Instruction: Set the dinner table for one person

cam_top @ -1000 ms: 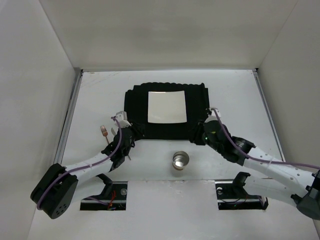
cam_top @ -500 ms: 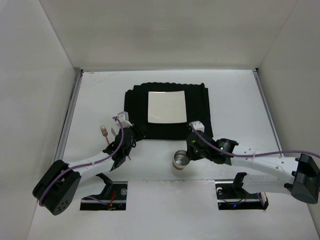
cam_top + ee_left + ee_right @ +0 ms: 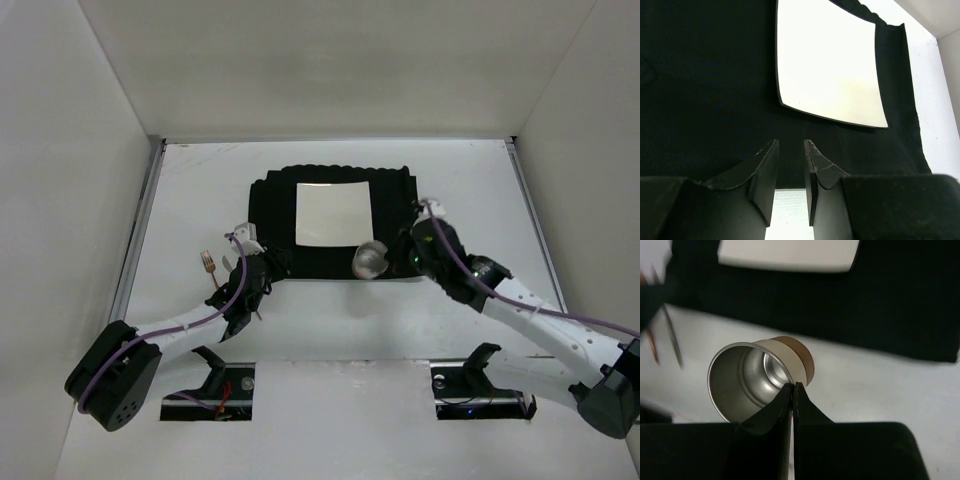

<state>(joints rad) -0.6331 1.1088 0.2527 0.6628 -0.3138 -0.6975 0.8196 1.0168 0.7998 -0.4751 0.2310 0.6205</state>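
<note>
Holding the cup (image 3: pixel 747 377) tilted, rim pinched in our right end effector (image 3: pixel 792 385), with the worktop (image 3: pixel 880 385) right underneath. We'd level it first, then ease down onto bare white just right of the placemat (image 3: pixel 840 305) ahead, so it won't tip.

Top view: small copper-toned fork (image 3: pixel 207 263) by the left arm, lower end lost at the arm. Right fingers (image 3: pixel 777 412) there just right of cup (image 3: pixel 369 260), which covers part of placemat (image 3: pixel 270 205) near edge. Right wrist view: plate (image 3: pixel 790 254) cut by top edge; thin utensils (image 3: pixel 671 332) at left blurred. Left wrist view: placemat runs off left + top edges.
</note>
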